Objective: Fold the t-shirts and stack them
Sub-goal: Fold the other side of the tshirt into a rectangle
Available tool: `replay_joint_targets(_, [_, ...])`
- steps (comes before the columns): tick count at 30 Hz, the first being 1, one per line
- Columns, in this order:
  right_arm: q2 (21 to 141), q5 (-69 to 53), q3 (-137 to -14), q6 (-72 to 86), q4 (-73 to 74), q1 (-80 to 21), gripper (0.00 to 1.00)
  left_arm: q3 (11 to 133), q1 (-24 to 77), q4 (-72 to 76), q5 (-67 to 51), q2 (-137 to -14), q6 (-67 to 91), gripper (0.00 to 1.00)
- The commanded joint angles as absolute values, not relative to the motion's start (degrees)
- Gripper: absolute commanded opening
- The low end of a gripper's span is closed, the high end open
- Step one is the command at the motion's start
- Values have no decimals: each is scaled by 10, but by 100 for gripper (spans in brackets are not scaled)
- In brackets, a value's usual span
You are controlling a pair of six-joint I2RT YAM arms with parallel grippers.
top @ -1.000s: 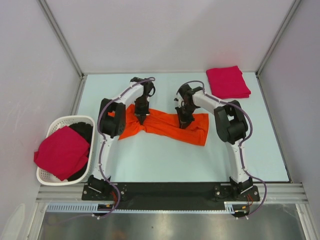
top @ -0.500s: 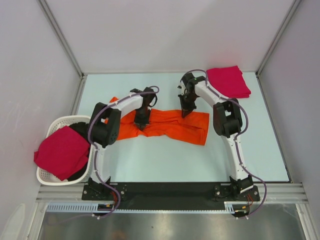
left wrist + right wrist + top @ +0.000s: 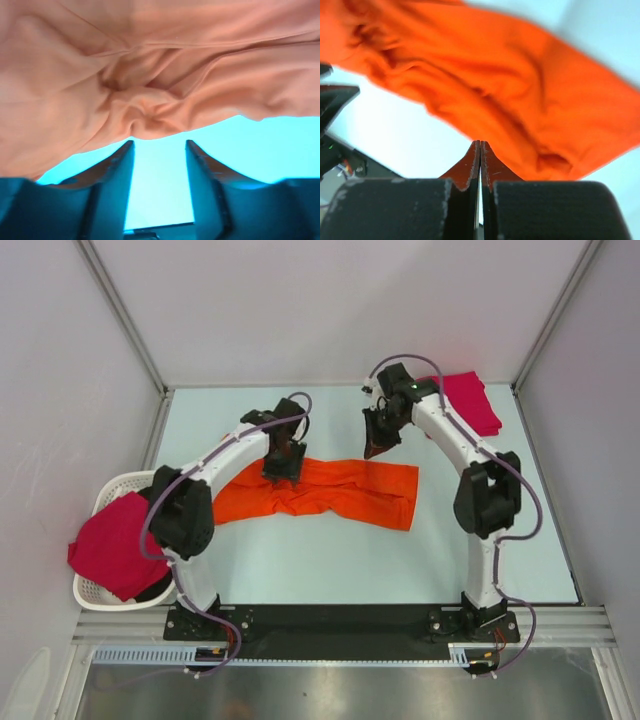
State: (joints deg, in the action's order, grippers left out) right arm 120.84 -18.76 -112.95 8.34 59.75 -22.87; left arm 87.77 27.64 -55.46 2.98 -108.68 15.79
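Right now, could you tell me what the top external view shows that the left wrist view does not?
Only the top view: a white basket holding a pink shirt, a folded pink shirt at the far right corner, and the right gripper. Only the left wrist view: bare table between the left gripper's open jaws. Both: the left gripper, and the orange shirt, wrinkled, on the table.
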Motion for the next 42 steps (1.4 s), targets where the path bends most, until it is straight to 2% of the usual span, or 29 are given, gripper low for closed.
replay_joint_targets(1, [1122, -196, -1022, 111, 593, -237, 0, 880, 269, -536, 82, -1013, 138, 57])
replay_joint_targets(2, [1107, -191, -993, 126, 580, -239, 0, 870, 265, -520, 80, -1005, 136, 63])
replay_joint_targets(4, [1057, -184, -903, 150, 525, -238, 0, 851, 250, -504, 64, -985, 127, 67])
replay_joint_targets(5, [1038, -182, -876, 180, 483, -238, 0, 846, 241, -490, 59, -977, 123, 74])
replay_joint_targets(8, [989, -163, -830, 220, 419, -235, 2, 848, 229, -482, 49, -973, 111, 78])
replay_joint_targets(12, [952, -116, -855, 250, 433, -234, 10, 832, 185, -468, 5, -979, 150, 80])
replay_joint_targets(16, [911, -107, -844, 201, 487, -225, 25, 849, 169, -463, -26, -987, 148, 80])
replay_joint_targets(21, [848, -178, -787, 161, 451, -174, 31, 873, 167, -444, -99, -929, 130, 77])
replay_joint_targets(24, [842, -224, -791, 151, 415, -143, 35, 834, 166, -433, -104, -877, 142, 79])
replay_joint_targets(25, [846, -245, -797, 145, 406, -138, 38, 809, 166, -412, -119, -819, 151, 81])
replay_joint_targets(26, [853, -253, -808, 127, 413, -138, 39, 758, 166, -356, -128, -792, 168, 94])
replay_joint_targets(29, [873, -285, -813, 112, 398, -135, 47, 753, 190, -343, -135, -731, 236, 99])
replay_joint_targets(31, [881, -292, -813, 118, 383, -130, 50, 780, 216, -372, -93, -723, 242, 100])
replay_joint_targets(36, [897, -330, -839, 134, 355, -105, 53, 855, 236, -435, -105, -751, 236, 100])
replay_joint_targets(40, [916, -333, -867, 116, 347, -91, 52, 841, 238, -406, -129, -788, 200, 100])
replay_joint_targets(42, [926, -302, -882, 157, 344, -89, 53, 796, 239, -369, -141, -803, 173, 100])
